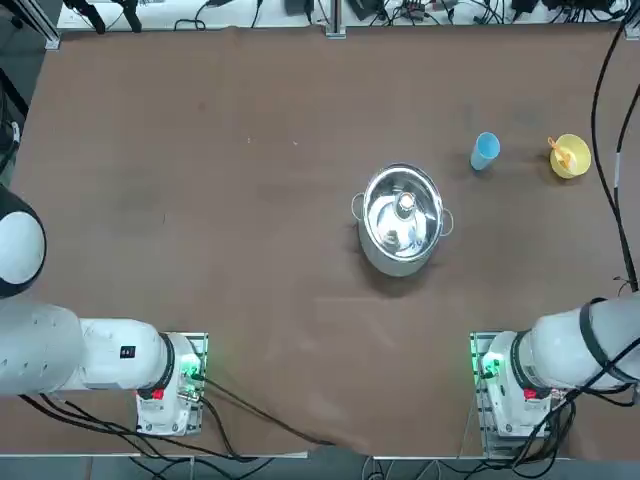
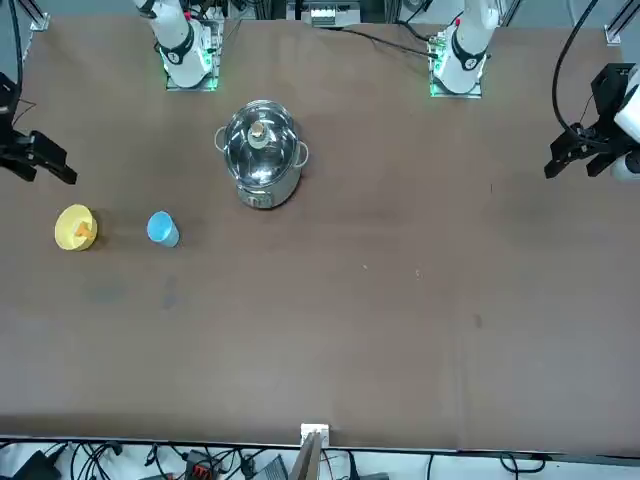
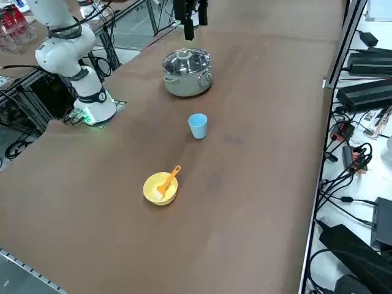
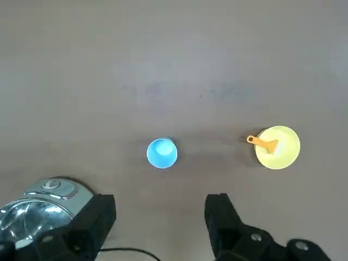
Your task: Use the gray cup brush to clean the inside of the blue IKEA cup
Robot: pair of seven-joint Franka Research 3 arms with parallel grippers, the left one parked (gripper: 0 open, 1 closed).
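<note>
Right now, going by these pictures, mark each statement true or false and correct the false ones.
1. The brush rests in the yellow bowl. True.
2. The blue cup lies on its side. False: it stands upright.
3. The pot has its lid on. True.
4. The right jaws are shut on the cup. False: they are open and hold nothing.
5. The cup stands between the pot and the bowl. True.
6. The brush handle is green. False: it is orange.
</note>
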